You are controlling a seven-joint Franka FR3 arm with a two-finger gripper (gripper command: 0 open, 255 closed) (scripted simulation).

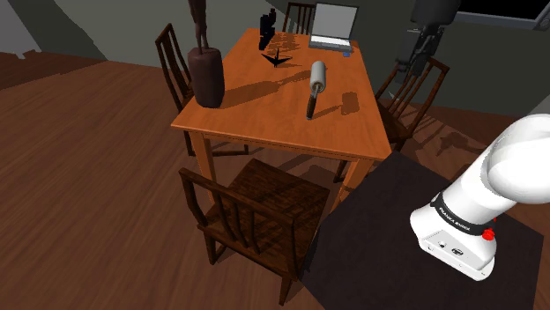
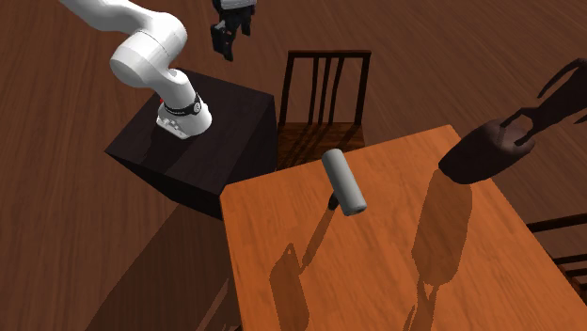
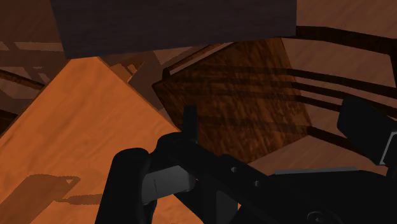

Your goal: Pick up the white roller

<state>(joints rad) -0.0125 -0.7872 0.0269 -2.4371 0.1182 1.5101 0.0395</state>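
One orange-brown wooden table [image 1: 264,123], rectangular, with a smooth glossy top. Around it four dark wooden chairs [image 1: 256,211] with slatted backs, one to each side.

On the tabletop:
- one white roller [image 1: 318,76]
- one dark brown vase [image 1: 206,77]
- one open laptop [image 1: 333,25]
- small black ornaments [image 1: 267,35], too small to make out or count

Just one container, the vase: rounded, matte, holding a single twisted brown stem [image 1: 197,18] that rises well above its mouth.

Roller: a pale, plain cylinder on a slim dark handle [image 1: 311,106]. Stands upright on the tabletop. In the shoulder view, sits to the right of the vase and well apart from it, handle pointing down. In the second exterior view, rests near the table edge beside a chair.

One white arm [image 2: 141,52] with dark joints, mounted on one dark, boxy stand [image 2: 226,132].

One black gripper [image 2: 230,36], hanging in the air off the table, near the chair at the shoulder view's right, well apart from the roller. Open or closed: cannot tell from these views.
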